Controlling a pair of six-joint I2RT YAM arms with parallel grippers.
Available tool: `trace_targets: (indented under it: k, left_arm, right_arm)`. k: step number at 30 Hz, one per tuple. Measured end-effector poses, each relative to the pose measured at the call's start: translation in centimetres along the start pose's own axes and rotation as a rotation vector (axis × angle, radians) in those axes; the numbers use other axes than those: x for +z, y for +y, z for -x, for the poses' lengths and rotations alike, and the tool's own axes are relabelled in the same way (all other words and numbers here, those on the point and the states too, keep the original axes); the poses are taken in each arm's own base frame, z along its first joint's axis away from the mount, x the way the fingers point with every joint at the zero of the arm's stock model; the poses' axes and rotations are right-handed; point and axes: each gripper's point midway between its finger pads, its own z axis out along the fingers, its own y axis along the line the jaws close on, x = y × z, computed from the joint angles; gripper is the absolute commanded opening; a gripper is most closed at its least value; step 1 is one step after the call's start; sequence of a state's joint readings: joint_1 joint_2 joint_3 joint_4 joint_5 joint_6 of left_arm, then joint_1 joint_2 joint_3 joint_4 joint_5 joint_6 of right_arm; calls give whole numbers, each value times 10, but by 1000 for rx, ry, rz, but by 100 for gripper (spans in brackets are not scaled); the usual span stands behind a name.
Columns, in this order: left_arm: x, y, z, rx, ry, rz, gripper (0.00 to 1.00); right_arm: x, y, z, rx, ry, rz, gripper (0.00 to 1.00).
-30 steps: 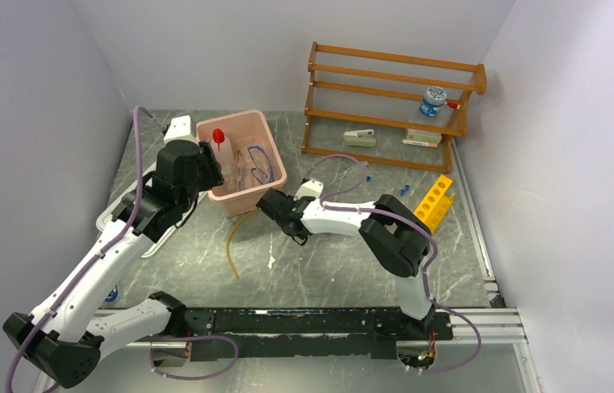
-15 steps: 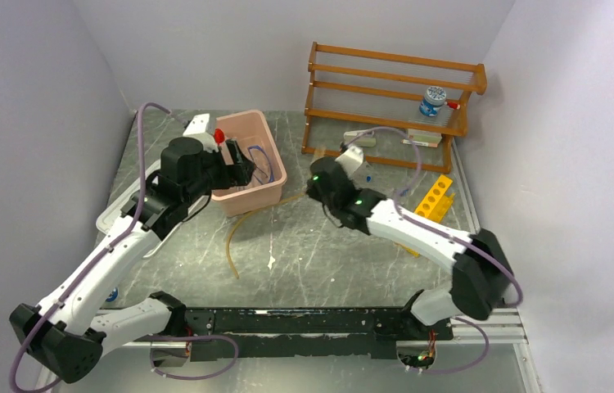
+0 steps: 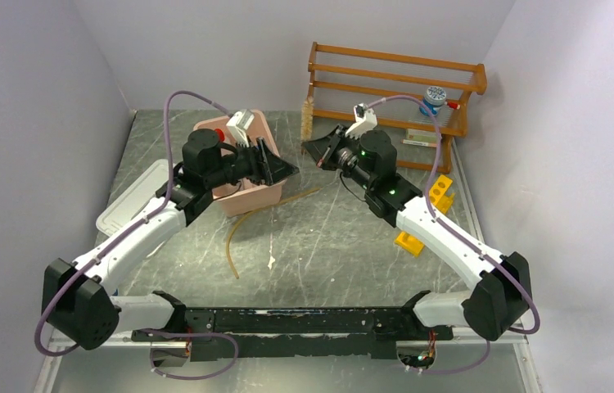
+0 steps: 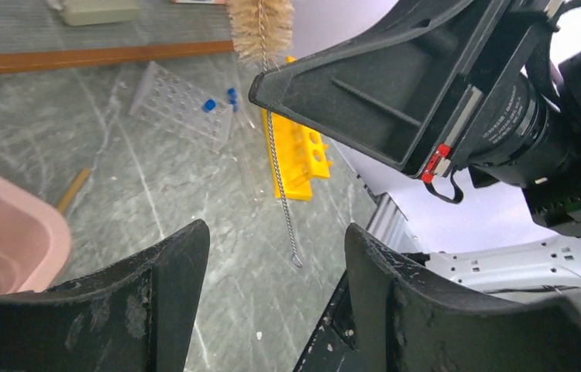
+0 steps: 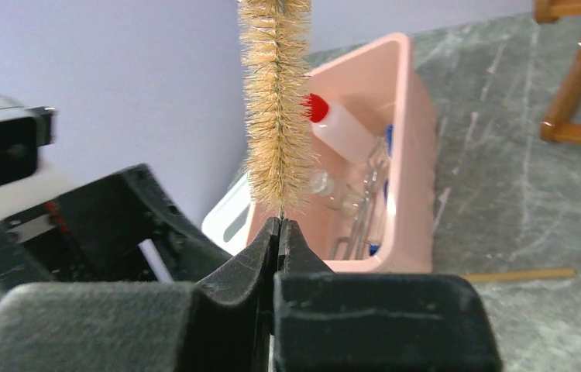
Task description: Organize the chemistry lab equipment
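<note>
My right gripper point(image 3: 307, 146) is raised beside the pink bin point(image 3: 248, 196) and shut on a tan bristle brush point(image 3: 307, 123). In the right wrist view the jaws point(image 5: 278, 226) pinch the wire just below the bristles point(image 5: 277, 108). The brush's twisted wire handle point(image 4: 281, 194) hangs down free. My left gripper point(image 3: 290, 170) is open and empty, pointing at the right gripper from the bin's right side. The bin holds the red-capped wash bottle point(image 5: 338, 128), metal tongs point(image 5: 363, 213) and blue-framed goggles point(image 5: 374, 248). Amber tubing point(image 3: 241, 228) lies on the table in front of the bin.
The yellow holed rack point(image 3: 441, 195) lies at the right, partly under my right arm. A clear tube rack with blue caps point(image 4: 183, 105) lies near the wooden shelf point(image 3: 394, 90), which carries a blue-capped jar point(image 3: 433, 100). A white tray point(image 3: 128, 205) sits at the left.
My right arm rose from the table by the bin and swung back toward the shelf with the brush. My left gripper swung right across the bin to face it.
</note>
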State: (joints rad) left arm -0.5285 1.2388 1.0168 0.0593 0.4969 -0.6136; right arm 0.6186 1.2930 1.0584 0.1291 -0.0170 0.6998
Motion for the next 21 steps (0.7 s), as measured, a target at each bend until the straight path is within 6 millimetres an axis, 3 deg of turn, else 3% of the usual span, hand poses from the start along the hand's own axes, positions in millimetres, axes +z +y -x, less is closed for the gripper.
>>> trace_targets:
  k: [6, 11, 13, 17, 19, 21]
  left_arm:
    - [14, -6, -4, -69, 10, -82, 51]
    - [24, -5, -6, -118, 15, -102, 44]
    - [26, -5, -6, -132, 13, -107, 36]
    - [28, -4, -6, -151, 11, -99, 8]
    - [30, 1, -7, -155, 6, -78, 5]
    - [31, 6, -5, -156, -7, -53, 5]
  right_arm:
    - [1, 22, 11, -9, 10, 125, 0]
    - [6, 26, 2, -7, 49, 175, 0]
    - [9, 25, -3, -3, 70, 186, 0]
    - [13, 25, -12, 7, 106, 205, 0]
    - [12, 25, -12, 8, 111, 213, 0]
    - [12, 26, -8, 5, 107, 220, 20]
